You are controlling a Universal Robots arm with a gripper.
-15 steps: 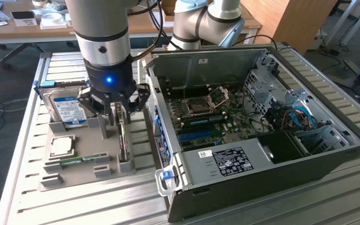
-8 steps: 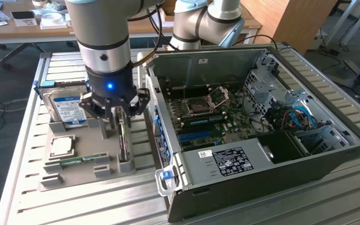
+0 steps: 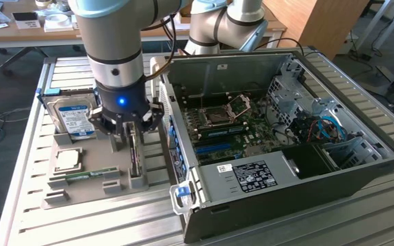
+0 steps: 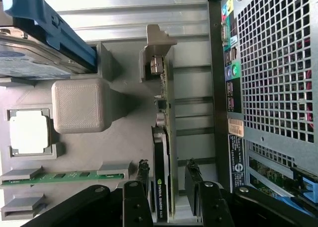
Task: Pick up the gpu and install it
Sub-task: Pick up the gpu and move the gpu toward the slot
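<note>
**Gripper astride the gpu in the tray**

The gpu (image 3: pixel 136 159) stands on its long edge in a slot of the grey tray (image 3: pixel 87 192), at the side of the tray that is closest to the open computer case (image 3: pixel 286 154). It is not lifted; its lower edge sits in the tray. In the wrist view the gpu (image 4: pixel 162 137) shows a black cover with a green logo, and its metal bracket is at the far end of the tray (image 4: pixel 124 137).

The gripper (image 3: pixel 130 137) hangs directly over this slot. Its fingers (image 4: pixel 191 175) are spread, one on each side of the card. On the side towards the case a gap shows between finger and card; on the other side I cannot tell if there is contact.

Also in the tray are a hard drive (image 3: pixel 74 115) with blue label at the far end, a processor (image 3: pixel 68 160) in the middle, and a green memory stick (image 3: pixel 87 177) beside it. The case lies just beside the tray, with its motherboard visible.
</note>
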